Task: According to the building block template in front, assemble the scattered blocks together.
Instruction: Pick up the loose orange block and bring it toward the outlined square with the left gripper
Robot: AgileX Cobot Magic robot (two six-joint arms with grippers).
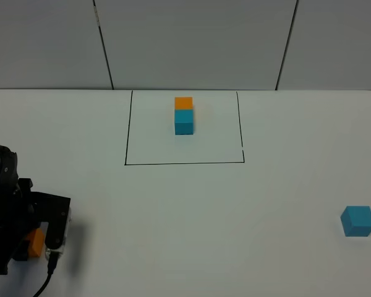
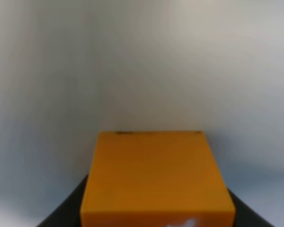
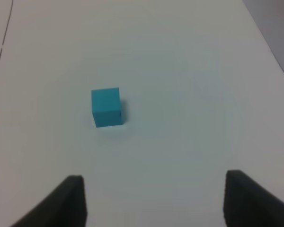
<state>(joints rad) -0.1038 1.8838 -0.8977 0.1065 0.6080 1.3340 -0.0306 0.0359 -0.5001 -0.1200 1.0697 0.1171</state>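
White tabletop (image 1: 173,229) below a grey panelled wall (image 1: 198,43). At the far middle, the building block template (image 1: 184,116) sits inside a thin black outline (image 1: 185,163): 1 orange cube touching 1 teal cube in a row. Of the 2 scattered blocks, the loose orange cube (image 1: 34,242) is at the near left edge, pinched by the left gripper (image 1: 29,249); the wrist view shows a dark finger against each side. The loose teal cube (image 1: 357,221) rests alone at the near right, well apart. The right gripper (image 3: 154,201) hovers near it, jaws wide apart and empty. Both cubes look light, rigid and matte, probably not slippery. Gripping 2 opposite flat faces squarely seems the best hold.
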